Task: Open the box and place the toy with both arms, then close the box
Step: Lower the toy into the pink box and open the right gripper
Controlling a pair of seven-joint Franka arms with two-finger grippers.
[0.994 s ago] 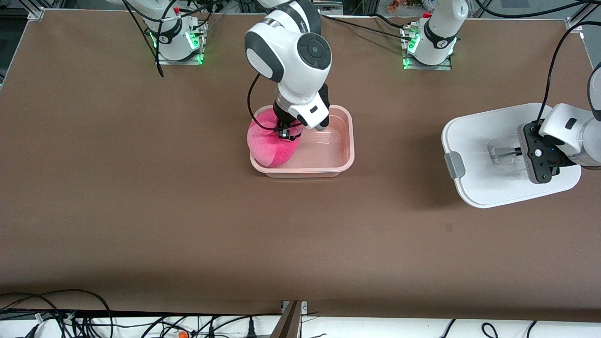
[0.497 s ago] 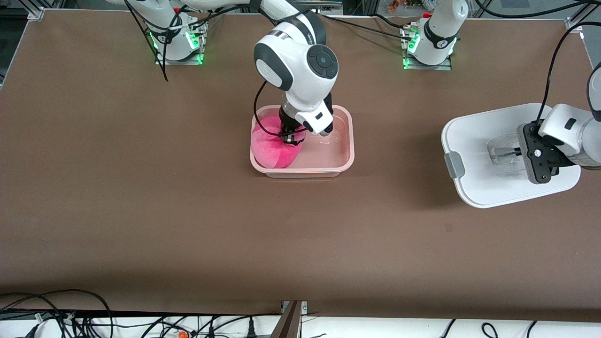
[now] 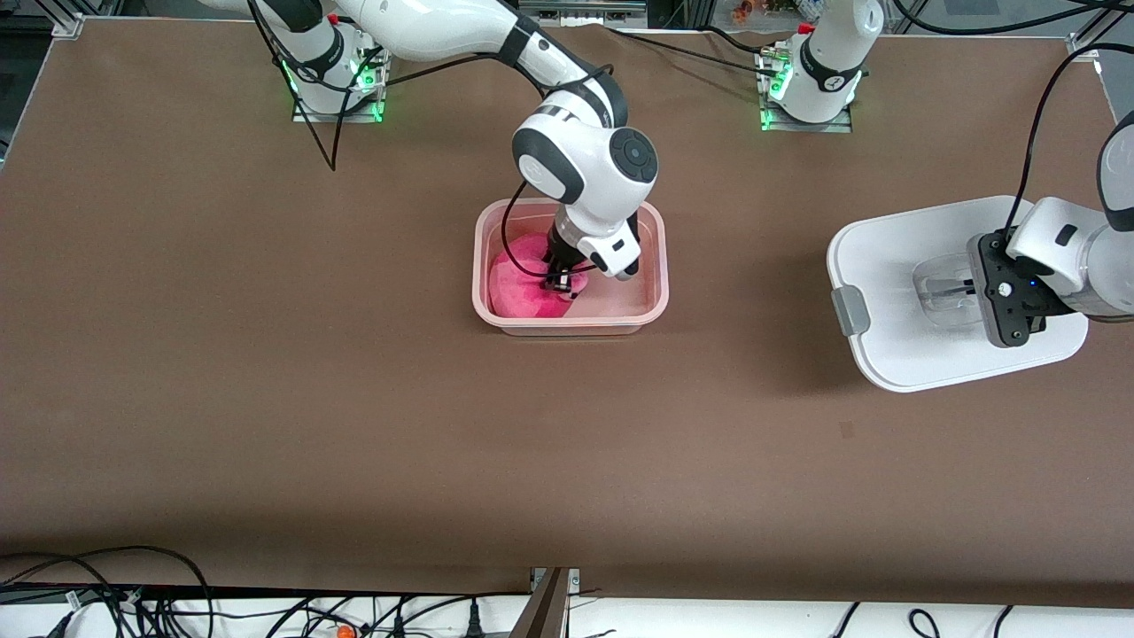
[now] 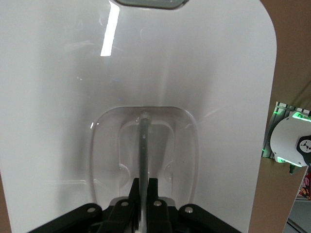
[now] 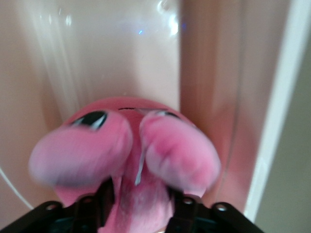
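The pale pink tub of the box stands open mid-table. The bright pink toy lies inside it, at the end toward the right arm. My right gripper is down in the tub, opening to let go of the toy; the right wrist view shows the toy with its dark eyes between my gripper fingers, against the tub wall. My left gripper is shut on the recessed handle of the white lid, holding it above the table toward the left arm's end. A grey clip shows on the lid.
Both arm bases with green lights stand along the table's edge farthest from the front camera. Loose cables hang at the edge nearest that camera. Bare brown table lies between tub and lid.
My right gripper has lowered the toy from the tub's rim down into the tub. The left gripper has shifted the lid slightly toward the tub.
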